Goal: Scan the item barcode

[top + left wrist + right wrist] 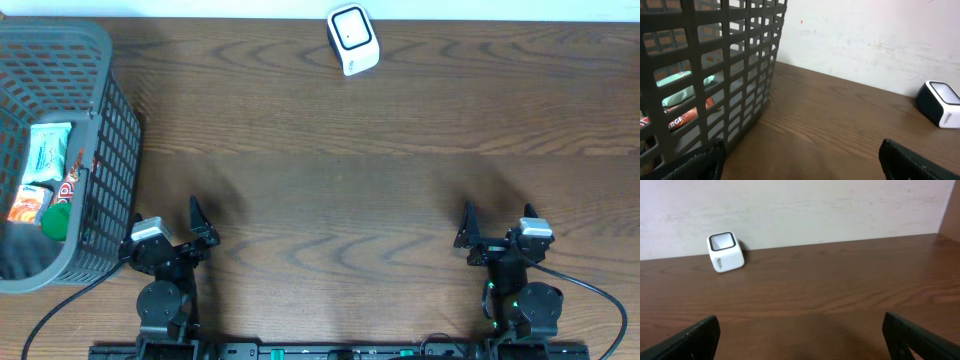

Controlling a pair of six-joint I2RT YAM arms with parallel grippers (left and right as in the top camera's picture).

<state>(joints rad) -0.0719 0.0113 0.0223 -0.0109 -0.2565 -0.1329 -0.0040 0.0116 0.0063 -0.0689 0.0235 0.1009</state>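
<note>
The white barcode scanner with a dark window stands at the table's far edge; it also shows in the right wrist view and the left wrist view. Items lie in the grey mesh basket at the left: a pale green packet, a red wrapper, an orange packet and a green-capped thing. My left gripper sits open just right of the basket, holding nothing. At the near right, my right gripper is also open and empty, far from the scanner.
The basket wall fills the left of the left wrist view, with the green packet and red wrapper visible through the mesh. A pale wall runs behind the table. Bare brown wood lies between both grippers and the scanner.
</note>
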